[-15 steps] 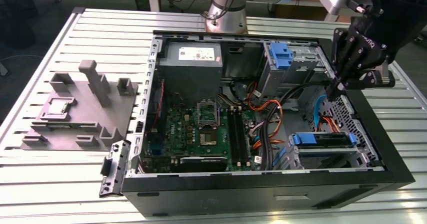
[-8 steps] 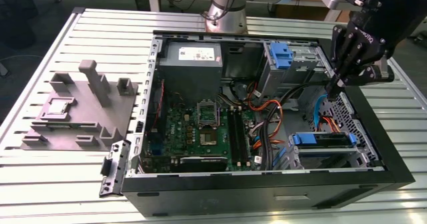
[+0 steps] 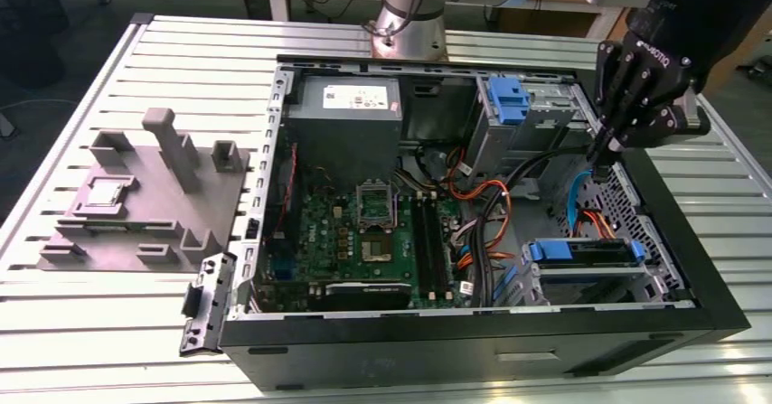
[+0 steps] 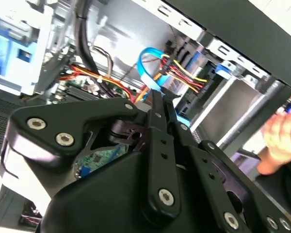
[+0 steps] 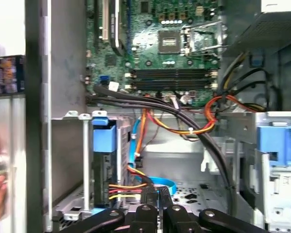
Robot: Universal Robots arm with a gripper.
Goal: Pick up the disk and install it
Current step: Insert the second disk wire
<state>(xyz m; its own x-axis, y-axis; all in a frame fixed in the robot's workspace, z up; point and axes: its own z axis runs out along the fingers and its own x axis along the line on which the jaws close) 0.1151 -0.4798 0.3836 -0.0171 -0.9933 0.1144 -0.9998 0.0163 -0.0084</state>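
- At the lower right of the exterior view, inside the open computer case [image 3: 711, 268], the disk [image 3: 584, 252] sits in a drive bay near the front wall.
- Its long axis runs across the frame, left to right, and it stands on edge.
- A blue plastic rail runs along its visible upper edge, with a dark face below; its label cannot be made out.
- In the first wrist view the disk [image 5: 106, 165] stands on edge in its metal cage, blue rail toward the frame's top, red, yellow and black wires plugged at its lower end.
- In the upper right of the exterior view the gripper [image 3: 599, 155] hangs above the case, fingers pressed together and empty.
- A blurred hand [image 4: 281, 133] shows at the second wrist view's right edge.
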